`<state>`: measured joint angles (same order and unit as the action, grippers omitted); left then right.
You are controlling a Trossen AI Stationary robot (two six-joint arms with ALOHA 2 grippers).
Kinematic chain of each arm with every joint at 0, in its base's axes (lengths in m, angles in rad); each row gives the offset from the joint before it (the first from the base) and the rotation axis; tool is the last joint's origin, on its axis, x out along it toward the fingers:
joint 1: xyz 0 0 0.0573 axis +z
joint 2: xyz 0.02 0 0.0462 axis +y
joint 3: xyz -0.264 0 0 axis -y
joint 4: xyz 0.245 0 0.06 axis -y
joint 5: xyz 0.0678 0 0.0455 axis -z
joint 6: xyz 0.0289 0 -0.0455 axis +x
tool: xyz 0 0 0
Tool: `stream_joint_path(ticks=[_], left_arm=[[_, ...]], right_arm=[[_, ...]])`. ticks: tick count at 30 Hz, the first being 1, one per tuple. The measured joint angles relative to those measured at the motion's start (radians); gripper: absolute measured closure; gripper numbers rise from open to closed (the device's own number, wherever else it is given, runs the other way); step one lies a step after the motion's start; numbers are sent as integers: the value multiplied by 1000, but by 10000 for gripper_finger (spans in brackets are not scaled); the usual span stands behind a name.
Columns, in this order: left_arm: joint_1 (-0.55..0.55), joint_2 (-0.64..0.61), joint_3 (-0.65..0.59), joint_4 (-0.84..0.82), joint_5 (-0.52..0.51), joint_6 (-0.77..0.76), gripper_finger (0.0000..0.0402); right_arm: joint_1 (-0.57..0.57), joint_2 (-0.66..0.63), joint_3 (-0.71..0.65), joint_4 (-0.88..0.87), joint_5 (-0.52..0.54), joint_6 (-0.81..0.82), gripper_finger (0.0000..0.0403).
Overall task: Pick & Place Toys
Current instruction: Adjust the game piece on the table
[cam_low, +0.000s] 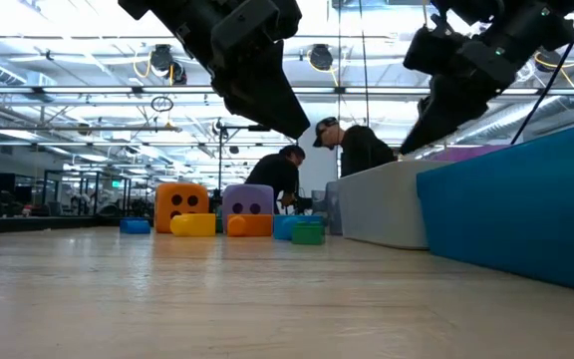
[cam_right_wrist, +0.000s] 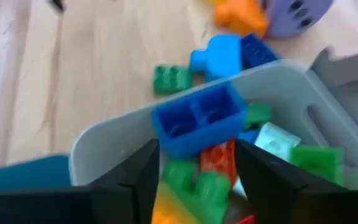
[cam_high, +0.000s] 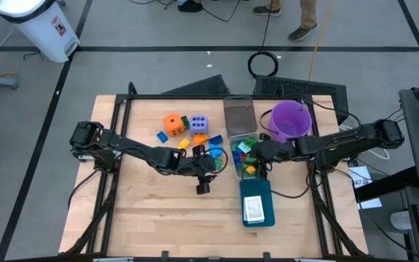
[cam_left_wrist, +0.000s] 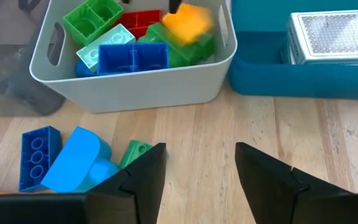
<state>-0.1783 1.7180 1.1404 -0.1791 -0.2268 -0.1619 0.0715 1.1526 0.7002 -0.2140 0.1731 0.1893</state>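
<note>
My left gripper [cam_high: 219, 164] [cam_left_wrist: 197, 165] is open and empty, well above bare wood just left of the grey bin [cam_high: 233, 161] [cam_left_wrist: 135, 84]. My right gripper [cam_high: 253, 154] [cam_right_wrist: 197, 180] is open above the bin, which holds blue [cam_right_wrist: 197, 118], green and red blocks. An orange-yellow block [cam_left_wrist: 188, 25] [cam_right_wrist: 166, 208] shows blurred on that pile, right under the right fingers. Loose blue [cam_left_wrist: 39, 155], light-blue [cam_left_wrist: 73, 162] and green [cam_left_wrist: 135, 152] blocks lie on the table by the left gripper. The orange die [cam_high: 173, 124] and the lavender die [cam_high: 198, 124] rest farther back.
The purple bucket [cam_high: 291, 120] stands behind the right arm. A second grey container [cam_high: 238, 113] sits behind the bin. The teal tray [cam_high: 257, 211] with a deck of cards [cam_left_wrist: 331, 34] lies toward the near edge. People stand in the room beyond the table [cam_low: 352, 150].
</note>
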Motion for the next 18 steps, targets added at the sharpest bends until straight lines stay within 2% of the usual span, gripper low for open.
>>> stream_joint_path(ticks=[6,12,15,18], left_arm=[[2,0,0,7,-1,1,202],[40,29,-4,61,-10,-2,207],[73,62,-8,52,-10,-57,191],[114,111,-6,78,-35,-119,157]], right_arm=[[0,0,0,86,40,-48,173],[0,0,0,135,36,-53,156],[0,0,0,133,35,-52,158],[0,0,0,130,35,-52,162]])
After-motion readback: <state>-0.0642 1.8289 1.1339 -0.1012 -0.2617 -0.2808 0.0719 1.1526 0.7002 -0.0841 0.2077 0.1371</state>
